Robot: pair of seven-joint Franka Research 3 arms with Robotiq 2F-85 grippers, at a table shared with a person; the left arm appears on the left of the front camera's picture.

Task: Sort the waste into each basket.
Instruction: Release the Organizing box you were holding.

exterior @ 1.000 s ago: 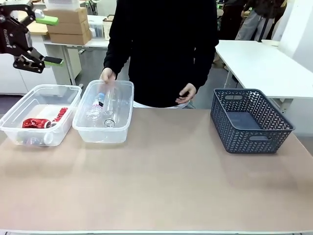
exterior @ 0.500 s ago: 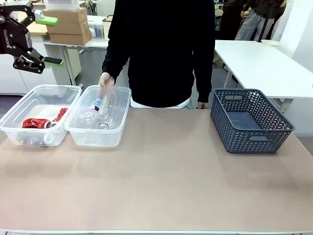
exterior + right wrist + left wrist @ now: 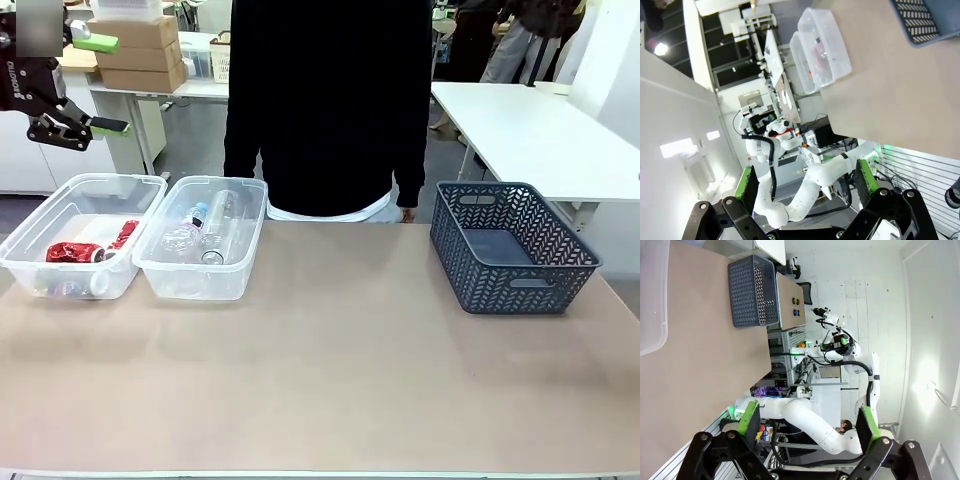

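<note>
Two clear tubs stand side by side at the table's far left. The left tub (image 3: 72, 282) holds crushed red cans (image 3: 70, 251); the right tub (image 3: 195, 283) holds several clear plastic bottles (image 3: 195, 234). My left gripper (image 3: 103, 85) hangs open and empty high above the left tub; in its wrist view the left gripper (image 3: 807, 424) frames table, room, the dark basket and the edge of a clear tub. My right gripper (image 3: 806, 182) is open and empty too, far from the tubs (image 3: 836, 59), and is out of the front view.
A dark lattice basket (image 3: 512, 248) sits empty at the far right, also seen as the basket (image 3: 752, 289) in the left wrist view. A person in black stands at the far edge behind the tubs, one hand (image 3: 405, 213) hanging by the table edge.
The person slid the bottle tub left until it stands beside the can tub, then drew both hands back to their sides. My left gripper has stayed in place.
</note>
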